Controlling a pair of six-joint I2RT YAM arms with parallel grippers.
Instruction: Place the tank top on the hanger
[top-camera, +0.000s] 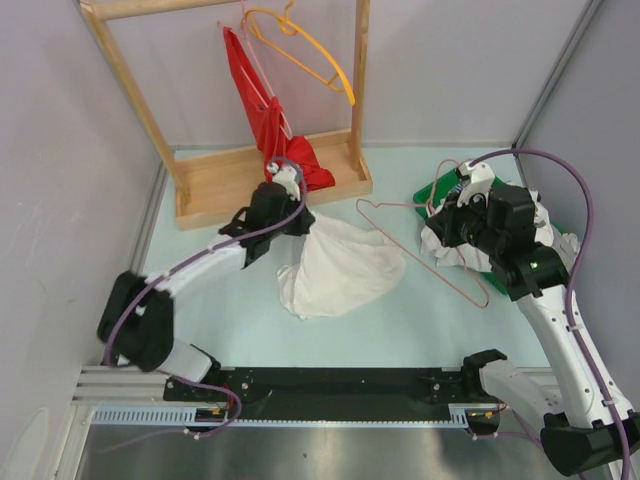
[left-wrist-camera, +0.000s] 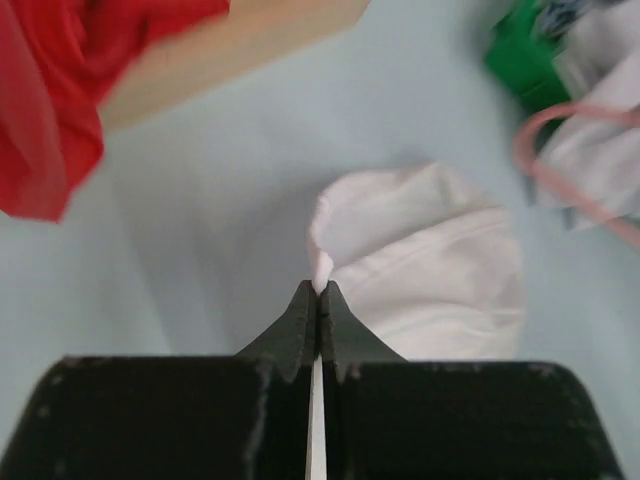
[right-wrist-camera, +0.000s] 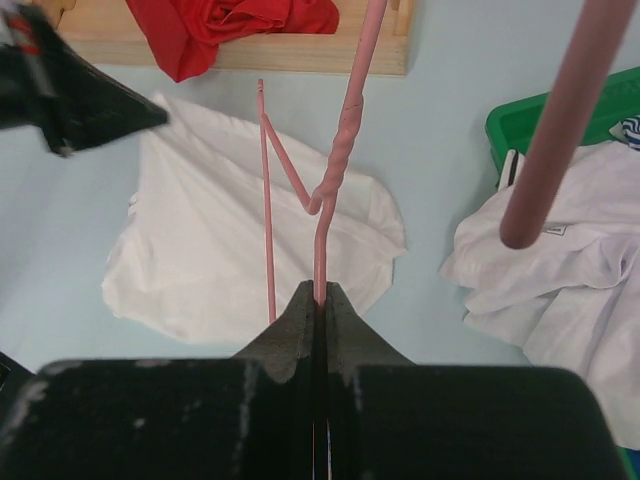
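Note:
The white tank top (top-camera: 345, 265) lies crumpled on the pale table, with its upper left corner lifted. My left gripper (top-camera: 302, 220) is shut on that raised corner; the left wrist view shows a thin fold of the tank top (left-wrist-camera: 430, 260) pinched at the tips of the left gripper (left-wrist-camera: 320, 288). The pink wire hanger (top-camera: 470, 295) stretches from the tank top's right side toward my right gripper (top-camera: 442, 222). In the right wrist view the right gripper (right-wrist-camera: 320, 295) is shut on the hanger (right-wrist-camera: 342, 150), whose twisted neck points away over the tank top (right-wrist-camera: 220, 250).
A wooden rack (top-camera: 270, 180) stands at the back with a red garment (top-camera: 265, 110) and an orange hanger (top-camera: 310, 50) on it. A green bin (top-camera: 430, 190) with a heap of white clothes (top-camera: 470, 255) sits under the right arm. Grey walls enclose the table.

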